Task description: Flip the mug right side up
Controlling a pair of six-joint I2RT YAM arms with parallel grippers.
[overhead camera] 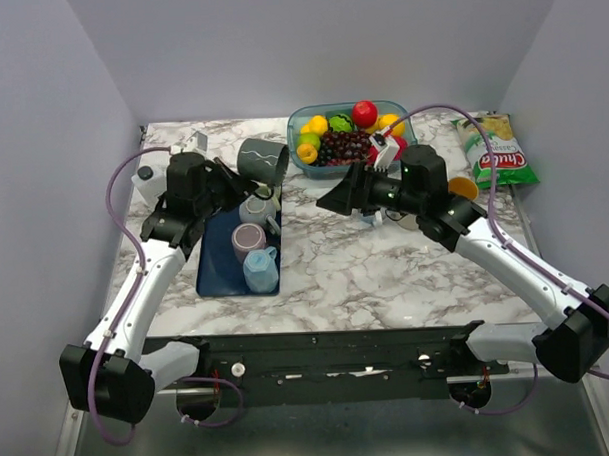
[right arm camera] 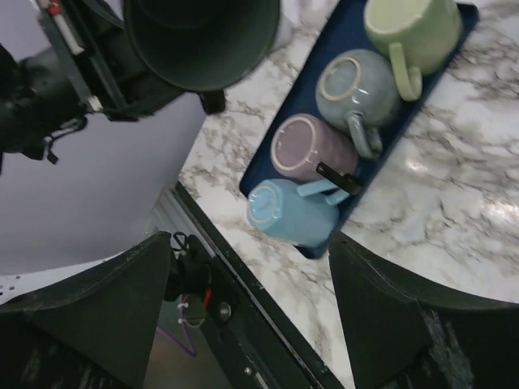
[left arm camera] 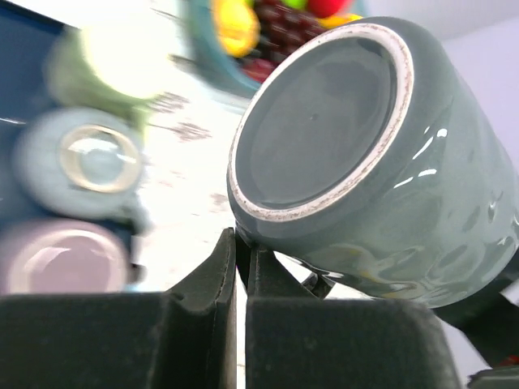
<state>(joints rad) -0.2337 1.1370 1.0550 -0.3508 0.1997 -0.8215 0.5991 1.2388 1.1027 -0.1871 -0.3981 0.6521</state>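
While the top view shows the left gripper (overhead camera: 238, 178) holding the grey-green mug (overhead camera: 263, 159) tilted in the air near the far end of the blue tray (overhead camera: 214, 271), the right gripper (overhead camera: 336, 199) hangs over the marble table (overhead camera: 386, 275) with its fingers spread and empty. From the left wrist, the mug's base faces the camera and the fingers (left arm camera: 211, 284) press together just beneath it, apparently pinching the handle, though that part is hidden. From the right wrist, four other mugs (right arm camera: 357, 89) sit on the tray, with the grey-green mug's dark mouth above them.
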